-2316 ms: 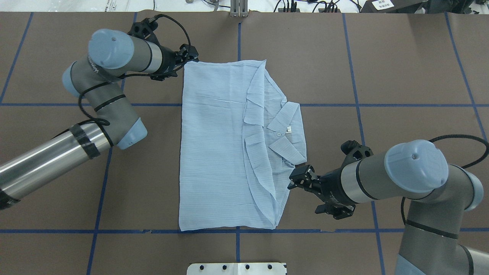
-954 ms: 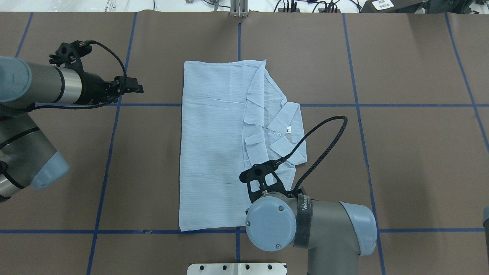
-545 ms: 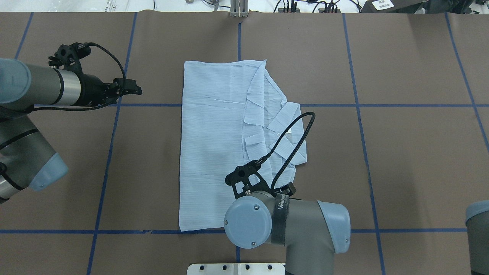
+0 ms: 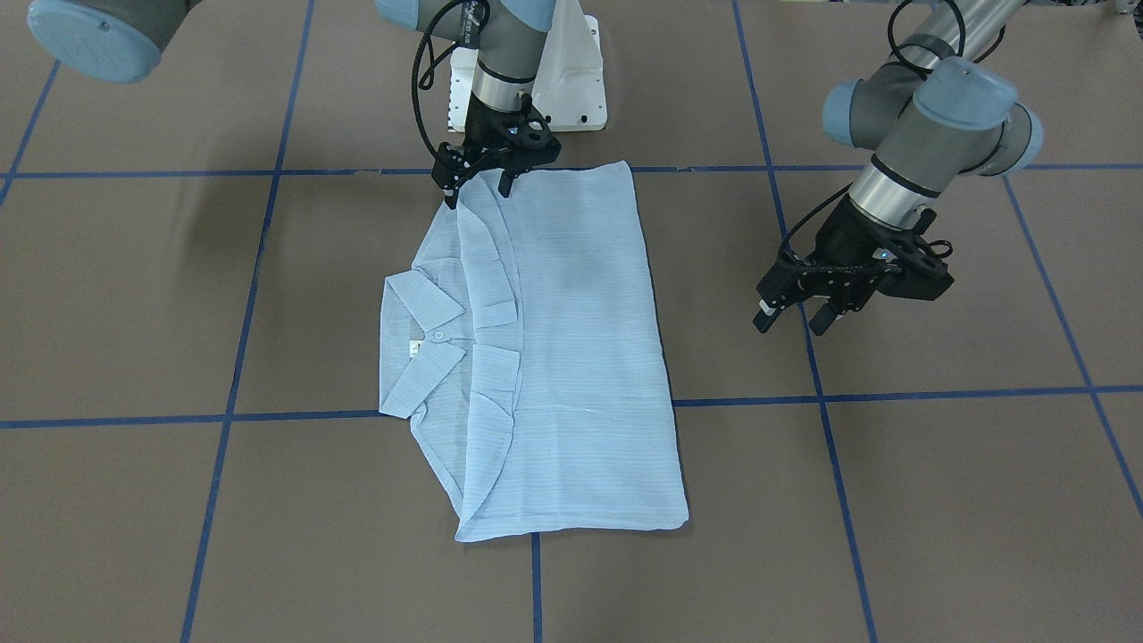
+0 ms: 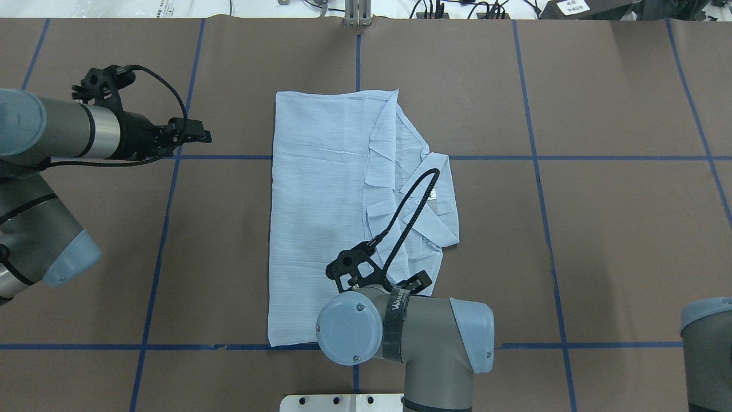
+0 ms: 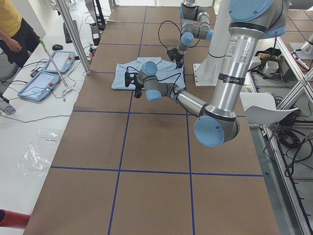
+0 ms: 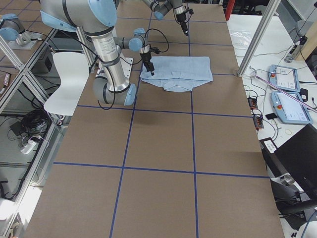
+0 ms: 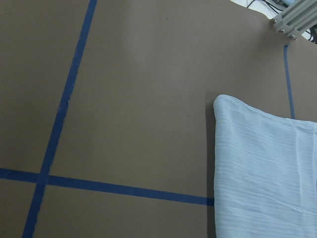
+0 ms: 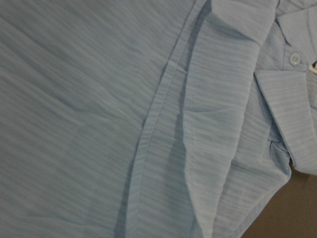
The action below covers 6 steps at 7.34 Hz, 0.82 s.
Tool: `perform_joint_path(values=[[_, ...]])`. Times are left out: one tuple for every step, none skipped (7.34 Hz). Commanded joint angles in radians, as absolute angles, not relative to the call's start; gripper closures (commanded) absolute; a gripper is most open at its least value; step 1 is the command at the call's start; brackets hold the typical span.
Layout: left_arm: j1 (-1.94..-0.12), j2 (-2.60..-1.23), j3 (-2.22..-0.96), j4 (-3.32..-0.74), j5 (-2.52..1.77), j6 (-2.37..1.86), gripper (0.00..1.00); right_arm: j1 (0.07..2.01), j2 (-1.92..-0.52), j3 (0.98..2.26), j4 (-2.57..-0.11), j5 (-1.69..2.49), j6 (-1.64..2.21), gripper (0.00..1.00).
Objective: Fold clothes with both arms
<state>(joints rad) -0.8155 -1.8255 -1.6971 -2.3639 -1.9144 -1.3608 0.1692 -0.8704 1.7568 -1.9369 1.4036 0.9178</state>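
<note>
We found the pale blue shirt (image 5: 320, 217) folded flat at the middle of the table (image 5: 600, 229). Our right gripper (image 4: 478, 186) hung spread over its near edge. Our left gripper (image 4: 792, 321), likewise spread, hovered well apart from it.

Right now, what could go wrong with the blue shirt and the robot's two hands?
1. The right gripper hangs open over the shirt's stacked folds; it might pinch just one layer and mess them up.
2. The left gripper is off to the side, apart from the cloth, so a one-sided pull could drag the shirt across the table.
</note>
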Motion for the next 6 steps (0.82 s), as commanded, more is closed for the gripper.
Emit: perform_joint_path(values=[[-0.813, -1.827, -1.697, -2.364, -1.914, -1.362, 0.0, 0.172, -0.87, 1.746, -1.937, 1.404, 0.905, 0.0], [-0.813, -1.827, -1.695, -2.364, -1.914, -1.365, 0.0, 0.176, -0.879, 1.746, -1.939, 1.405, 0.902, 0.0], [-0.813, -1.827, -1.697, -2.364, -1.914, -1.367, 0.0, 0.176, -0.879, 1.746, -1.939, 1.405, 0.902, 0.0], [-0.813, -1.827, -1.697, -2.364, -1.914, -1.367, 0.0, 0.178, -0.885, 1.747, -1.94, 1.407, 0.9, 0.0], [-0.815, -1.828, -1.698, -2.364, -1.914, -1.368, 0.0, 0.184, -0.894, 1.752, -1.94, 1.411, 0.89, 0.0], [-0.815, -1.829, -1.698, -2.364, -1.914, -1.368, 0.0, 0.202, -0.916, 1.769, -1.94, 1.416, 0.875, 0.0]])
